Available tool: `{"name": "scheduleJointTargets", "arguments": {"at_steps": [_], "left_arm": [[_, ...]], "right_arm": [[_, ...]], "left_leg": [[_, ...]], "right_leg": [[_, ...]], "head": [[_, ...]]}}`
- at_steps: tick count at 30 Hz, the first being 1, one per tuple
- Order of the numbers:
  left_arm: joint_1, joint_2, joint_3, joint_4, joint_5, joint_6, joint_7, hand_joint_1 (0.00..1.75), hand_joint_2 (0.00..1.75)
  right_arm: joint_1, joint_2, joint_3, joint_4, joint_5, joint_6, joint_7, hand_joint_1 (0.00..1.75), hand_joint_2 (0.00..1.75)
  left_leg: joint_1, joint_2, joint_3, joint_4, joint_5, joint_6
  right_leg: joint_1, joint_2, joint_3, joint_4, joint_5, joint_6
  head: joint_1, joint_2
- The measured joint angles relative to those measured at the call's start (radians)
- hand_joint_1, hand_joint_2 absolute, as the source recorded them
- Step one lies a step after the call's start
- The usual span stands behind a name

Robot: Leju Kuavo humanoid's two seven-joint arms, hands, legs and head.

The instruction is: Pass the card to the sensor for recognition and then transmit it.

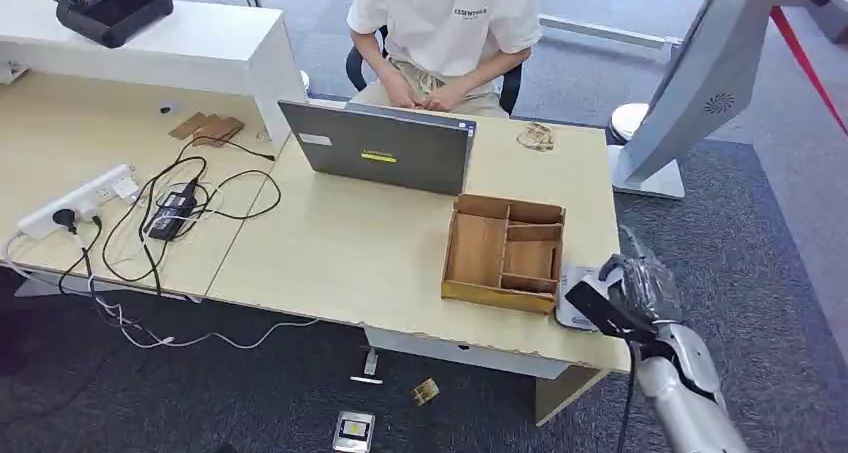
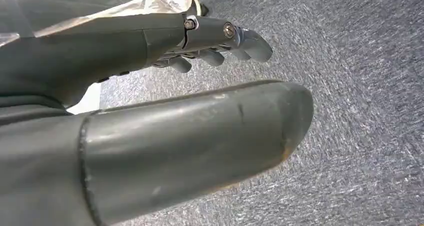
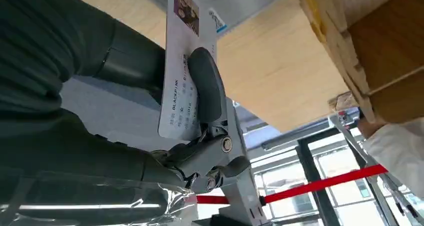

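One card (image 3: 184,81), white with dark print and a small photo, pinched flat between thumb and fingers of right hand (image 1: 625,291), at the counter's (image 1: 370,258) right front corner. Hand sits over a pale flat device (image 1: 572,298), possibly the sensor (mostly hidden). Wooden compartment tray (image 1: 504,252) just beside it. Left hand (image 2: 165,106) hangs over grey carpet, fingers apart, holding nothing. Seated person (image 1: 445,33) behind laptop (image 1: 385,151) at far edge.

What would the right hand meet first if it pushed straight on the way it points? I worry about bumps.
Probably the wooden box, next to the right hand, which holds the card; depth is unclear.
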Motion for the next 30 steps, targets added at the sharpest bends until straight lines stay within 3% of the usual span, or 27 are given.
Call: {"name": "scheduleJointTargets", "arguments": {"at_steps": [17,30], "left_arm": [[0.006,0.002,0.001,0.000,0.008,0.000,-0.005,0.00,0.00],[0.009,0.002,0.001,0.000,0.010,-0.001,-0.005,0.00,0.00]], "right_arm": [[0.022,0.007,0.051,-0.002,0.006,0.056,0.020,1.75,1.75],[0.020,0.010,0.068,0.002,-0.003,0.061,0.030,1.75,1.75]], "left_leg": [[0.000,0.000,0.000,0.000,0.000,0.000],[0.000,0.000,0.000,0.000,0.000,0.000]], "right_leg": [[0.000,0.000,0.000,0.000,0.000,0.000],[0.000,0.000,0.000,0.000,0.000,0.000]], "head": [[0.000,0.000],[0.000,0.000]]}}
